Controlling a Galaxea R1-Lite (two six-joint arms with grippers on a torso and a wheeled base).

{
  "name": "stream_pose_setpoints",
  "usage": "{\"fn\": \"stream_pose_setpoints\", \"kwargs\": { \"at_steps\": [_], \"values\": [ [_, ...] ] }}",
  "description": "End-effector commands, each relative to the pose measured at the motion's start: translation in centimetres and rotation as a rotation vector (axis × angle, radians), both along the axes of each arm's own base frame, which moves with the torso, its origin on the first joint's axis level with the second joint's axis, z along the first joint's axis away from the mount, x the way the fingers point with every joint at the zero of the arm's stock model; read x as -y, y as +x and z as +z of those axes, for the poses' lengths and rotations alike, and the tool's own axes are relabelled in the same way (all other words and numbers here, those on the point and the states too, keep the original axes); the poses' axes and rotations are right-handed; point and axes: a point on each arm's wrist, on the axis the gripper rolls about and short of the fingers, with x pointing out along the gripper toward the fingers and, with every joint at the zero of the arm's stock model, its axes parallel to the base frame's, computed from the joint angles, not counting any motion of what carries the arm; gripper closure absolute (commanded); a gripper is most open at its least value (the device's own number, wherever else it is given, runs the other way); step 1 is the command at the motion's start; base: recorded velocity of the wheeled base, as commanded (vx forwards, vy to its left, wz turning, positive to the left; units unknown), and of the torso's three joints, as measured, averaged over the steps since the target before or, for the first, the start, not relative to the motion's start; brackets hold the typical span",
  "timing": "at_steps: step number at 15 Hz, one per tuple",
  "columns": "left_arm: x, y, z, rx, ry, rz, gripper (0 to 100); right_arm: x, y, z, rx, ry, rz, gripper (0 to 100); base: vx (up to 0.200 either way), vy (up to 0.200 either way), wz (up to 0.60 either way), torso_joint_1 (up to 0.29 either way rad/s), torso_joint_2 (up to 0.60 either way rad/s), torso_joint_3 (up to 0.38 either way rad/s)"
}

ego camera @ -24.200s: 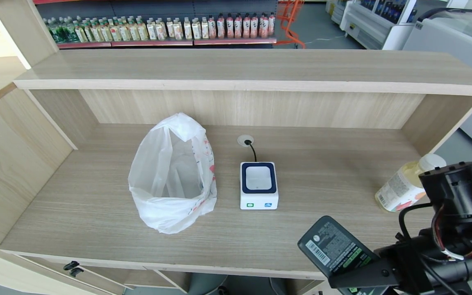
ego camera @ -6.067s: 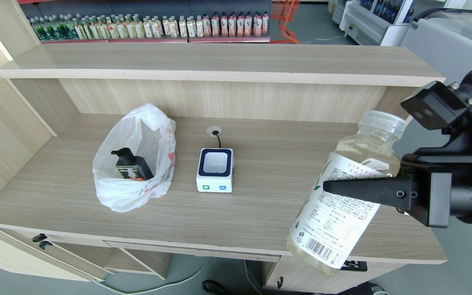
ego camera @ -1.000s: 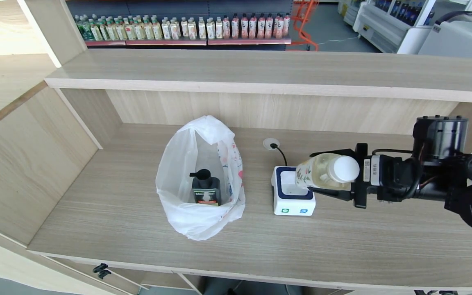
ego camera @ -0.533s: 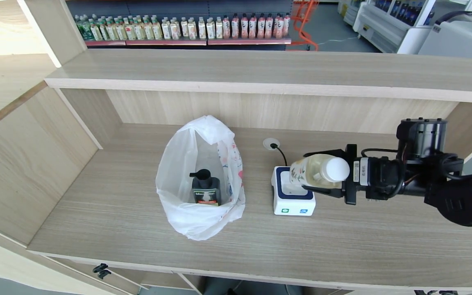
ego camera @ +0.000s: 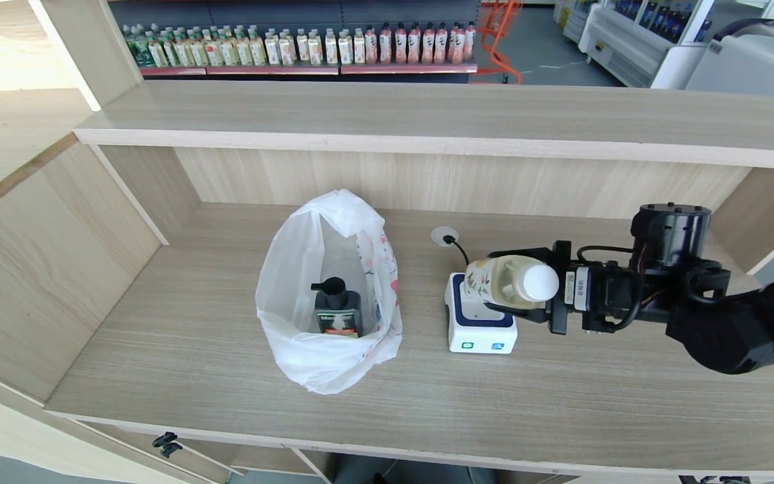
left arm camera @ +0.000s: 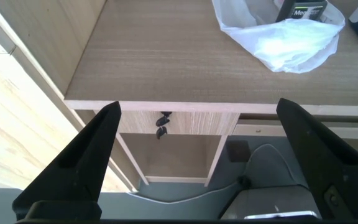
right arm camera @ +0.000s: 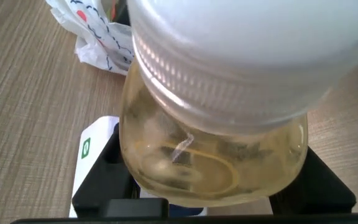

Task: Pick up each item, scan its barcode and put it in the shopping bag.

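My right gripper (ego camera: 518,282) is shut on a clear bottle of pale yellow drink (ego camera: 504,281) with a white cap, held lying sideways just above the white and navy barcode scanner (ego camera: 481,326). The same bottle (right arm camera: 210,143) hangs over the scanner (right arm camera: 95,168) in the right wrist view. The white plastic shopping bag (ego camera: 326,296) stands open left of the scanner, with a black pump bottle (ego camera: 336,312) upright inside. My left gripper (left arm camera: 197,162) is open, below and in front of the counter's front edge, with the bag (left arm camera: 284,37) beyond.
The wooden counter (ego camera: 427,396) has a raised back wall and side panels. The scanner's cable runs to a round port (ego camera: 444,236) behind it. Cabinet handles (left arm camera: 163,124) sit under the counter edge. Shelves of bottles (ego camera: 293,47) stand far behind.
My right arm has carried the drink bottle leftward, from the scanner's right side to over its top. The bag and pump bottle have stayed put.
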Motion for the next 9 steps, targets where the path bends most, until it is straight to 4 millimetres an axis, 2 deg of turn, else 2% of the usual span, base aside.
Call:
{"fn": "stream_pose_setpoints", "kwargs": {
  "at_steps": [1, 4, 5, 6, 9],
  "values": [
    [0.0, 0.0, 0.0, 0.000, 0.000, 0.000, 0, -0.1, 0.3, -0.9, -0.028, -0.007, -0.003, 100, 0.000, 0.000, 0.00, 0.000, 0.00, 0.000],
    [0.0, 0.0, 0.0, 0.000, 0.000, 0.000, 0, 0.0, 0.4, -0.9, -0.032, -0.004, -0.003, 100, 0.000, 0.000, 0.00, 0.000, 0.00, 0.000],
    [0.0, 0.0, 0.0, 0.000, 0.000, 0.000, 0, 0.0, 0.3, -0.4, -0.030, 0.007, -0.004, 100, 0.000, 0.000, 0.00, 0.000, 0.00, 0.000],
    [0.0, 0.0, 0.0, 0.000, 0.000, 0.000, 0, 0.4, -0.4, 2.2, -0.040, 0.061, -0.018, 100, 0.000, 0.000, 0.00, 0.000, 0.00, 0.000],
    [0.0, 0.0, 0.0, 0.000, 0.000, 0.000, 0, 2.5, -3.5, 7.3, -0.197, 0.234, -0.117, 100, 0.000, 0.000, 0.00, 0.000, 0.00, 0.000]
  ]
}}
